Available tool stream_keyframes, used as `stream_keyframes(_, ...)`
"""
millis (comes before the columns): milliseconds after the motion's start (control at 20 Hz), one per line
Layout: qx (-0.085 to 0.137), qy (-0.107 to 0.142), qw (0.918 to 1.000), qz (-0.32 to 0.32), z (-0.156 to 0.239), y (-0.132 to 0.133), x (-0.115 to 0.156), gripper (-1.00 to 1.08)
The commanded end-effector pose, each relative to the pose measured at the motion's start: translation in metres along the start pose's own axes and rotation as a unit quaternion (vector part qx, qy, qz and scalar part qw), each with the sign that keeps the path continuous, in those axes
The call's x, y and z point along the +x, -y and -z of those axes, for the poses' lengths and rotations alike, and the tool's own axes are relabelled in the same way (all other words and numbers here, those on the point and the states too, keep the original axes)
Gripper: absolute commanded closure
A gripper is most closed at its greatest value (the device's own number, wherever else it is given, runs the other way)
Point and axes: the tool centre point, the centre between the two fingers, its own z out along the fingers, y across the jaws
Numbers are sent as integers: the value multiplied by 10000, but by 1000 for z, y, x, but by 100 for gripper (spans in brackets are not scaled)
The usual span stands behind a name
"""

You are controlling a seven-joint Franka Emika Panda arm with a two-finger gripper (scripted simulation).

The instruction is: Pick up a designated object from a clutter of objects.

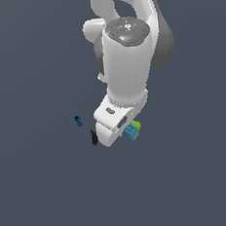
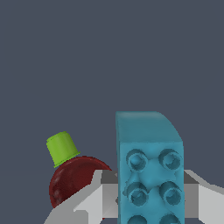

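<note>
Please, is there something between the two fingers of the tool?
Yes. In the wrist view, the cyan studded block stands between the fingers of the tool; contact is not clear.

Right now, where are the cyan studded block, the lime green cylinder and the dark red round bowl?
cyan studded block (image 2: 149, 175): wrist view, studded face.
lime green cylinder (image 2: 62, 148): wrist view, side wall.
dark red round bowl (image 2: 72, 180): wrist view, outer curve.

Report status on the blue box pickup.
End effector fingers either side of cyan box, grip unconfirmed. Red bowl and green cylinder close beside. Nothing blocking.
</note>
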Motion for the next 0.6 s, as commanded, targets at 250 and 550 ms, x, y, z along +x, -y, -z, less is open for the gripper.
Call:
stream_keyframes(250, 8, -1, 10000, -11, 67, 27, 51, 108)
stream_keyframes(550, 11, 0, 10000, -20, 105, 41, 81, 108)
